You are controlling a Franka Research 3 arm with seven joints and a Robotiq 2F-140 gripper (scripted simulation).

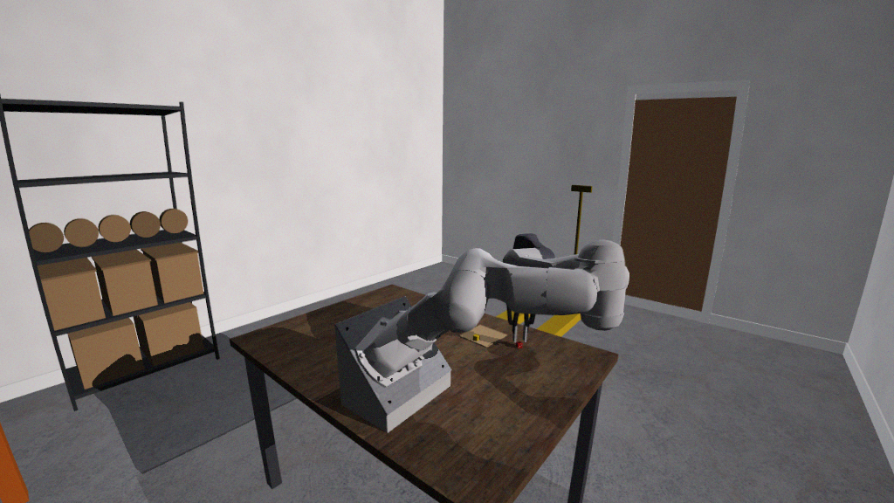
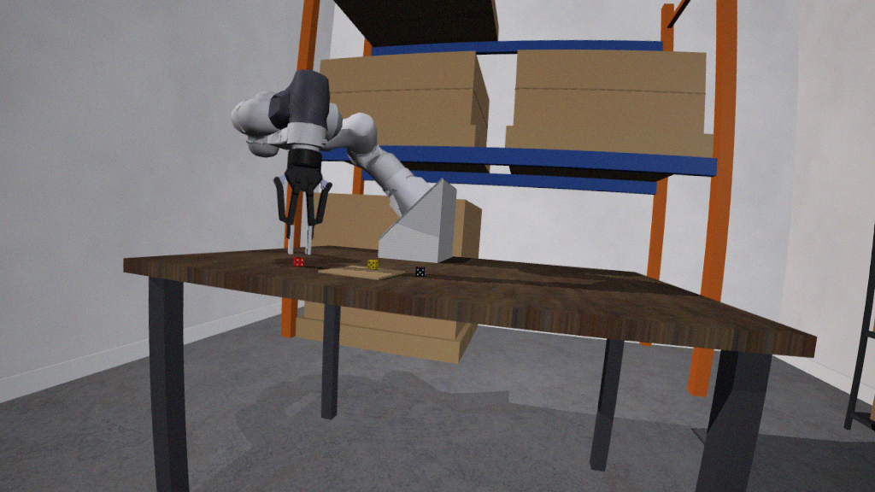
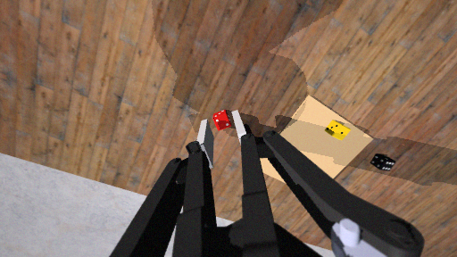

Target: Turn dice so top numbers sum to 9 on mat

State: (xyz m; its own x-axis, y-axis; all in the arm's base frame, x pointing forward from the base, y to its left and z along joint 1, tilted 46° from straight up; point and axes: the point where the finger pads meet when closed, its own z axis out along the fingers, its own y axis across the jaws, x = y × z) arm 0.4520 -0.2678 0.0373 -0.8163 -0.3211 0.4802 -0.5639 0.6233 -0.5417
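A red die sits on the table, off the mat. My gripper points down just above it, fingers partly apart and empty, with the die below the gap. A yellow die rests on the tan mat. A black die sits on the table just beyond the mat's far corner from the red die; the top view does not show it. I cannot read the top numbers surely.
The wooden table carries the arm's grey wedge base. The table edge shows at the lower left of the wrist view. Shelving with boxes stands well behind the table.
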